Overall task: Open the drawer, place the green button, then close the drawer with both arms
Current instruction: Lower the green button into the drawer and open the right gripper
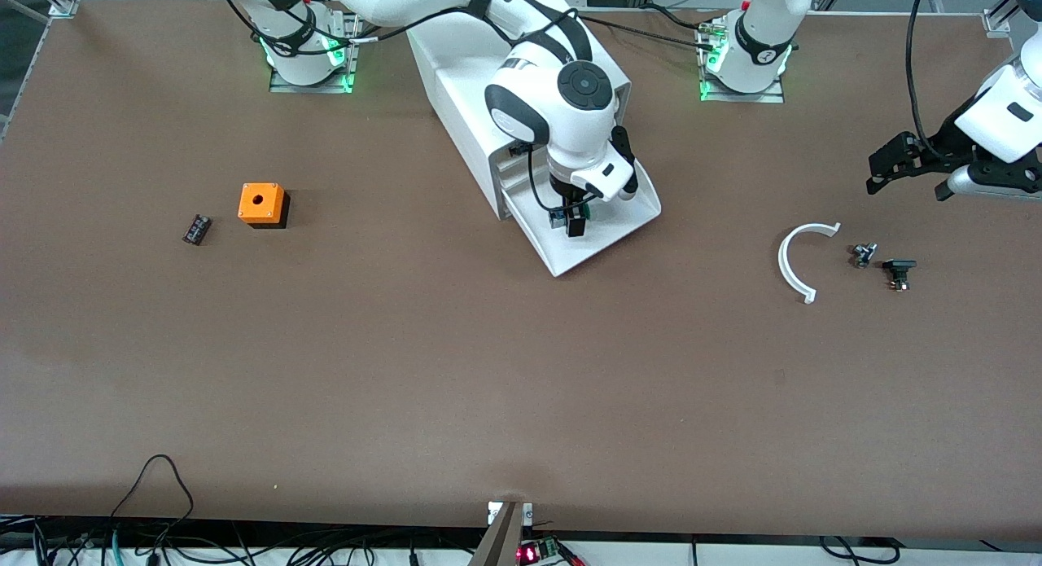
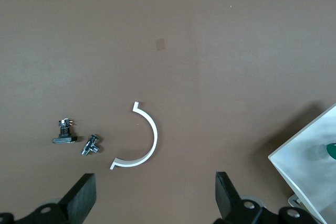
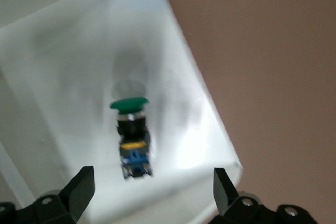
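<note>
The green-capped button (image 3: 131,135) is seen lying in the pulled-out drawer (image 1: 606,234) of the white cabinet (image 1: 464,94), directly beneath the right gripper (image 1: 575,217), whose fingers are spread and empty. The left gripper (image 1: 910,168), also spread, is held waiting over the table (image 1: 488,387) near that arm's end. If the drawer is pushed shut unevenly, jamming is judged possible.
</note>
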`<state>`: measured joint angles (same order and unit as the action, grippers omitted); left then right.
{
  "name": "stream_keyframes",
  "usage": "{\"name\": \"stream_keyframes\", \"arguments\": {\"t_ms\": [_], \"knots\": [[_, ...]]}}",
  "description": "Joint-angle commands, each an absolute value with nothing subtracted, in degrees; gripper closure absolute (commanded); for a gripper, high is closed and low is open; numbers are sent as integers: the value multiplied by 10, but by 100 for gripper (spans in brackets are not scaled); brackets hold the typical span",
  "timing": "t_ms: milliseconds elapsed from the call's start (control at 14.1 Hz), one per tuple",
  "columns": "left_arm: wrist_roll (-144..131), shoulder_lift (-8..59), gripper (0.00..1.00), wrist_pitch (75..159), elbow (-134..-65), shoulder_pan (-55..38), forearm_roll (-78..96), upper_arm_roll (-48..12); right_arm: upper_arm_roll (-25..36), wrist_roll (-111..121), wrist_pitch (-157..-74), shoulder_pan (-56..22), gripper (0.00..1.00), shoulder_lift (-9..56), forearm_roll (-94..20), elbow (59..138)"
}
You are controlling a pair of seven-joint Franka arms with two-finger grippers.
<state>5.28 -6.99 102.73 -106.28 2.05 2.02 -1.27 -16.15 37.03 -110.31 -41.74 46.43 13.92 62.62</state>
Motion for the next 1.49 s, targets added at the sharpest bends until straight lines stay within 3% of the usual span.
{"name": "stream_keyframes", "arguments": {"t_ms": [0,355,710,852,1137,1421], "knots": [[45,-73,0,1016,-1056,17,3,-11,-164,367,-1067,-362,0,433,101,586],[29,-41,0,1043,-1060,7,4,-20,-145,307,-1066,-277,0,364,92,592],[-196,10,0,1093,-1070,4,3,-107,-94,147,-1018,-214,0,316,35,641],[-258,45,0,1139,-1083,-4,4,-131,-56,107,-1004,-193,0,285,34,686],[-394,118,0,1300,-1142,-51,3,-132,-49,-58,-922,-135,0,272,38,702],[-461,188,0,1368,-1144,-76,4,-131,-49,-143,-880,-83,0,229,37,721]]}}
